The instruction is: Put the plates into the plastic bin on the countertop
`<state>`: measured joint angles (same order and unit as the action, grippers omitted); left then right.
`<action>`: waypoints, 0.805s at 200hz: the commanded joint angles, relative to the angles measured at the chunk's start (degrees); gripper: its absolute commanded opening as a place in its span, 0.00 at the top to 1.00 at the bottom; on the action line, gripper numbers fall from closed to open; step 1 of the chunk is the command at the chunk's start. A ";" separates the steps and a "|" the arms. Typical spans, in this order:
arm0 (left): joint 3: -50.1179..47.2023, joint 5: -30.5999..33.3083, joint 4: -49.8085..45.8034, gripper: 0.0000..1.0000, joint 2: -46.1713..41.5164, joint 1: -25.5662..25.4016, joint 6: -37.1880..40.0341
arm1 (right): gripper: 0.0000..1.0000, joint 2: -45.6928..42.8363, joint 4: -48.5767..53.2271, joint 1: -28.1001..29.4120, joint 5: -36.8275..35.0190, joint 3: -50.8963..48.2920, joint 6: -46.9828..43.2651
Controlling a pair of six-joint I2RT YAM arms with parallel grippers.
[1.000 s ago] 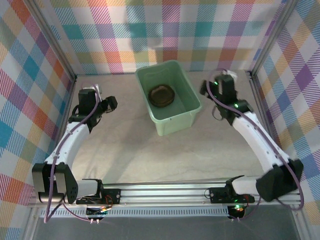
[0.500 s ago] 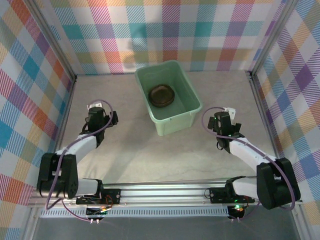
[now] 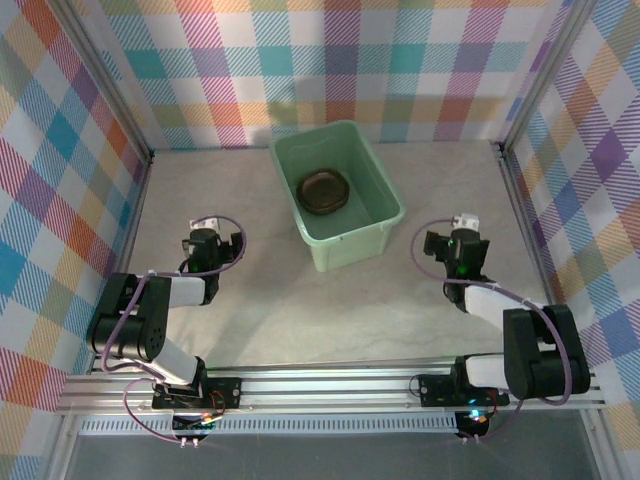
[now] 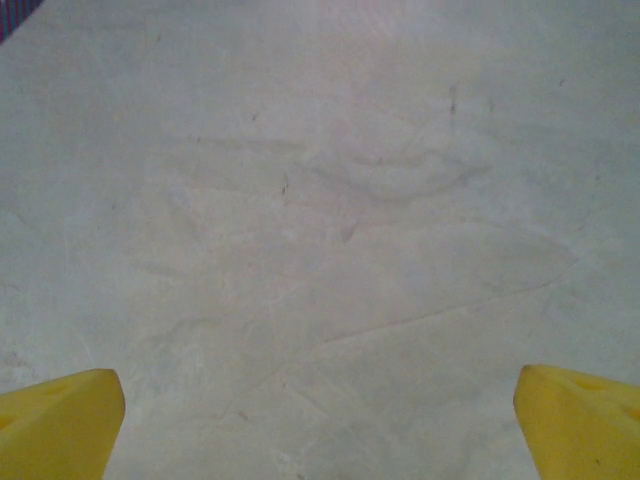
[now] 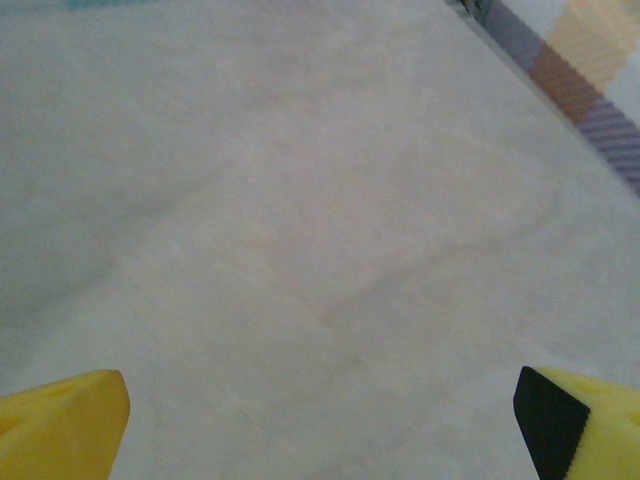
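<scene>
Plates (image 3: 324, 190) of smoky brown plastic sit stacked in the mint-green plastic bin (image 3: 346, 246), none on the beige marbled tabletop (image 3: 280, 300); left hand (image 4: 320, 425) and right hand (image 5: 320, 425) gape empty, so the job looks finished.

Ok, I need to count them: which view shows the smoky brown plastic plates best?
Top external: it looks down on the smoky brown plates inside the pale mint-green plastic bin. Both wrist views face beige countertop.

The plates (image 3: 324, 190) lie in the bin (image 3: 348, 248) — bin on the countertop (image 3: 270, 300), centre-back.
</scene>
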<state>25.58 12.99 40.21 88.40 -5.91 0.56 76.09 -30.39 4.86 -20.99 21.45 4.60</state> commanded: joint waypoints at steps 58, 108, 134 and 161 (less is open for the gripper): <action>-2.38 -1.48 9.89 0.00 2.12 0.38 0.99 | 0.01 11.62 -20.06 -1.31 14.29 0.48 -4.89; -2.36 -1.47 9.80 0.00 2.06 0.38 0.94 | 0.01 11.70 -17.93 -2.36 16.85 1.57 -4.48; -2.38 -1.48 9.80 0.00 2.09 0.38 0.95 | 0.01 11.88 -16.43 -3.34 18.97 2.36 -4.31; -2.37 -1.39 9.73 0.00 2.13 0.38 0.94 | 0.01 11.93 -16.37 -3.41 19.25 2.45 -4.25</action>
<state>23.49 12.51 47.11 90.37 -5.87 0.95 88.14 -46.19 1.85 -3.81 22.74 0.58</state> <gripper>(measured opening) 0.996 0.990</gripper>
